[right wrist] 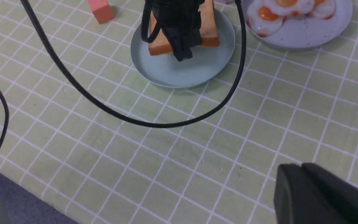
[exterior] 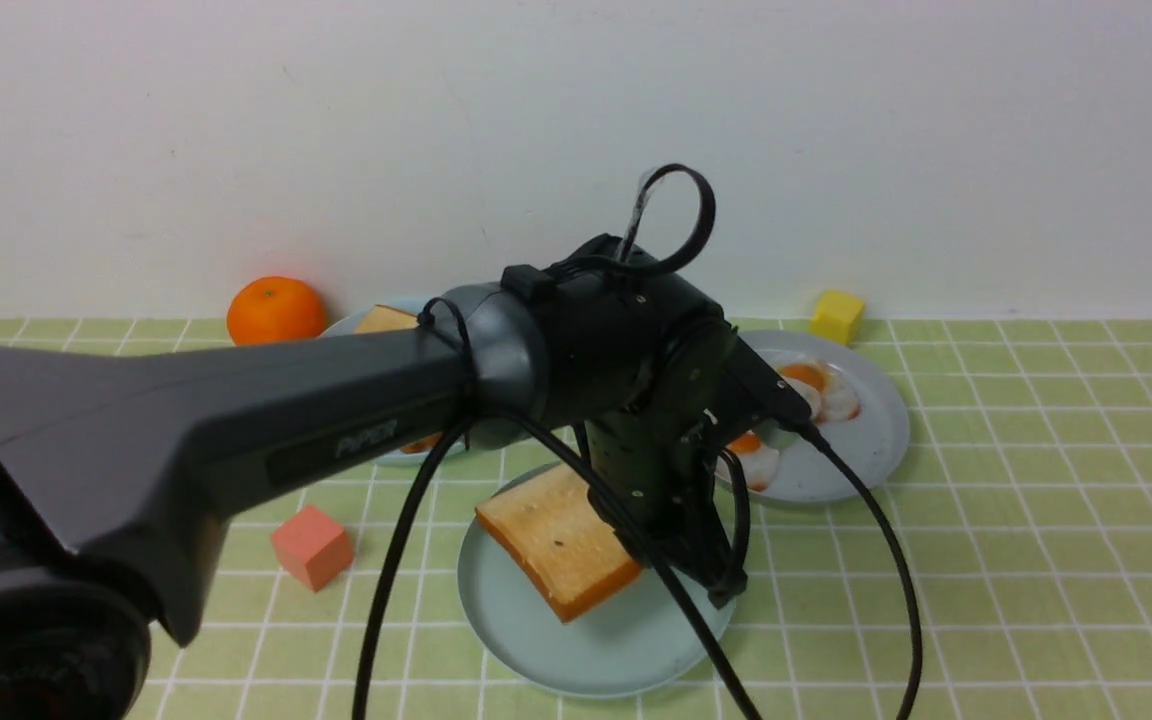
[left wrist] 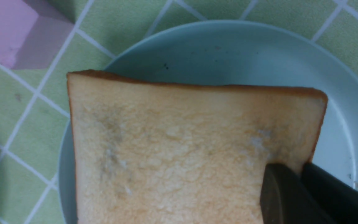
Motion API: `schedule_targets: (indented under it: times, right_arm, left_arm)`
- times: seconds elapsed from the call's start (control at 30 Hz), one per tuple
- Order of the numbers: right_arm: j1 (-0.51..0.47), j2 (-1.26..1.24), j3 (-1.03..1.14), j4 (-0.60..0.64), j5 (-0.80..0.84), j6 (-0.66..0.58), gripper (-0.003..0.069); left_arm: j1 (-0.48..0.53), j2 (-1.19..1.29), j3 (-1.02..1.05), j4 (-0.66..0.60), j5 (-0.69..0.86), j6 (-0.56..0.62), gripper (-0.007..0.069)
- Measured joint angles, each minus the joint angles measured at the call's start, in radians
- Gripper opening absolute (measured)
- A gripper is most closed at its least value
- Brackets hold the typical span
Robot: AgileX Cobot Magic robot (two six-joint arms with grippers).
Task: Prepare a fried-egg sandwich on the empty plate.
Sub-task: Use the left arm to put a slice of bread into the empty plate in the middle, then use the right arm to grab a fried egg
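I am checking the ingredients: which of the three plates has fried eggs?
The right plate, beside the yellow cube; the other two have none.

A pale mint-green plate [exterior: 576, 665] lies on the green-checked bench [exterior: 1036, 560]. It carries a toast slice [exterior: 551, 535], tilted. The left arm [exterior: 236, 430] reaches over the plate, its hand [exterior: 706, 575] pointing down at the slice's right edge. Left of the plate sits a salmon cube [exterior: 311, 547]. Behind it to the left are an orange [exterior: 276, 310] and a light blue plate [exterior: 341, 325]. Behind it to the right are a grey-blue plate [exterior: 881, 440] of fried eggs [exterior: 816, 390] and a yellow cube [exterior: 836, 315].
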State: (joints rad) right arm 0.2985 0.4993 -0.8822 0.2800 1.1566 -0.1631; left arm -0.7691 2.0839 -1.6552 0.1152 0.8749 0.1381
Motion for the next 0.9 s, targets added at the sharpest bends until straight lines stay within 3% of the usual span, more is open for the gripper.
schedule_targets:
  times: [0.2,0.33,0.5,0.6,0.77,0.83,0.9]
  right_arm:
    - [0.0,0.0,0.0,-0.002,0.0,0.0,0.0053]
    - [0.0,0.0,0.0,-0.002,0.0,0.0,0.0059]
    - [0.0,0.02,0.0,-0.003,-0.015,0.0,0.0072]
    - [0.0,0.082,0.0,-0.003,-0.051,0.001,0.0081]
    - [0.0,0.242,0.0,0.004,-0.178,-0.011,0.0087]
    - [0.0,0.307,0.0,0.019,-0.23,-0.038,0.0089]
    - [0.0,0.413,-0.004,0.048,-0.296,-0.088,0.0092]
  left_arm:
    - [0.0,0.003,0.0,-0.019,0.007,0.0,0.0184]
    - [0.0,0.001,0.0,-0.059,0.014,-0.037,0.0347]
    - [0.0,-0.059,0.0,-0.088,0.056,-0.06,0.0402]
    - [0.0,-0.159,0.0,-0.095,0.093,-0.09,0.035]
    - [0.0,-0.455,0.011,-0.095,0.167,-0.161,0.0077]
    - [0.0,-0.549,0.036,-0.094,0.169,-0.167,0.0]
    - [0.0,-0.717,0.121,-0.096,0.151,-0.183,-0.0013]
